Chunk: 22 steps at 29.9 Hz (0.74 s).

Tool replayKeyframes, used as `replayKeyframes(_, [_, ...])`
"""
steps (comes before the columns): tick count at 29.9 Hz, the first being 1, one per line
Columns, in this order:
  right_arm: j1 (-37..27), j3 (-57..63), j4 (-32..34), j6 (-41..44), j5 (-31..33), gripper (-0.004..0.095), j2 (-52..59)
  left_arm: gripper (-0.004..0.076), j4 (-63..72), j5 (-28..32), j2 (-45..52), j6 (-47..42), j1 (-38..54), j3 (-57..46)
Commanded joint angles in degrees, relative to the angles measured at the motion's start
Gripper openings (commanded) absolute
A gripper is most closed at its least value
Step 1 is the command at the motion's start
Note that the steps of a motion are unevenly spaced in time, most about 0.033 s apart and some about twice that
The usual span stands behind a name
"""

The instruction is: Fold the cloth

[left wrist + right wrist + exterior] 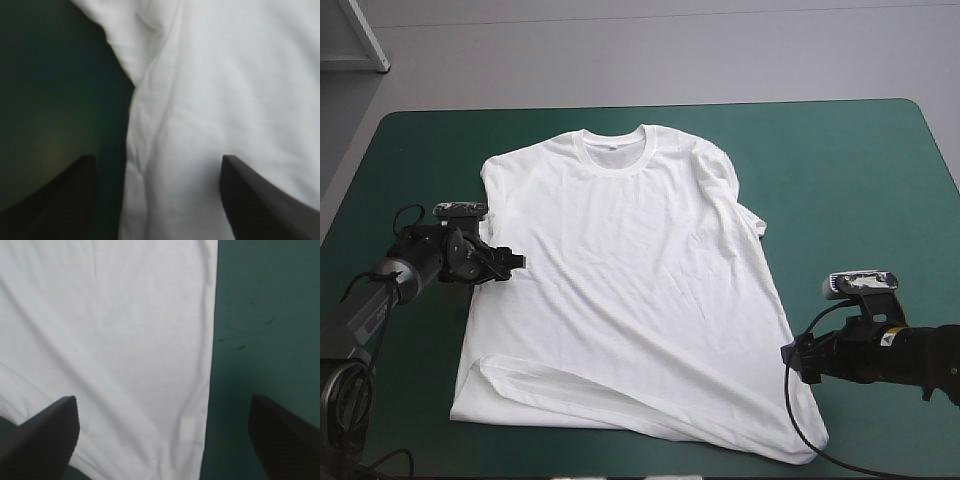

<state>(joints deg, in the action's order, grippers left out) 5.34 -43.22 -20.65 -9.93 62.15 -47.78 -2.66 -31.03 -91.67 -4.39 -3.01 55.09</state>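
The white T-shirt (630, 270) lies spread flat on the teal-green cover (860, 170) of the table, about in the middle of the tabletop. Its collar (615, 148) points to the far edge and its hem to the near edge. The hem corner on the right side almost reaches the near edge. The cloth is mostly smooth. The sleeve (725, 185) on the right side is creased and lies partly folded on the body. Near the hem, on the left side, one long fold (550, 380) runs across.

The left gripper (518, 260) is at the left side edge of the T-shirt, just on the near side of the left sleeve, and it points toward the cloth. In the left wrist view its two black fingers (62, 202) stand wide apart and hold nothing. Between them runs the side edge of the T-shirt, where the sleeve meets the body. One finger is over the bare cover, the other over the white cloth.

The right gripper (789, 354) is at the right side edge of the T-shirt, not far from the hem. Its fingers also stand wide apart and grasp nothing. In the right wrist view the straight side edge of the T-shirt passes between them, with one finger over the cloth and the other over the cover. I cannot tell whether any finger touches the cloth.
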Motion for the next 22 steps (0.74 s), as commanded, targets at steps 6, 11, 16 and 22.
replayKeyframes(6, [-0.42,-1.9,-1.2,-1.84,-8.02,0.0786,-7.4,0.0347,3.39,2.84,-1.91,0.92,-0.09,2.02])
replayKeyframes(11, [-0.42,-4.58,-2.41,-4.67,-14.49,0.0767,-14.91,0.0075,3.11,2.84,-3.1,2.13,-0.09,2.02])
replayKeyframes(16, [-0.42,-11.13,-5.48,-8.09,-16.39,0.076,-24.52,0.0022,3.11,2.84,-3.45,2.23,-0.09,1.89])
replayKeyframes(22, [-0.42,-20.9,-7.53,-11.07,-16.57,0.0703,-35.43,0.0022,3.11,3.53,-3.45,2.23,-0.09,1.89])
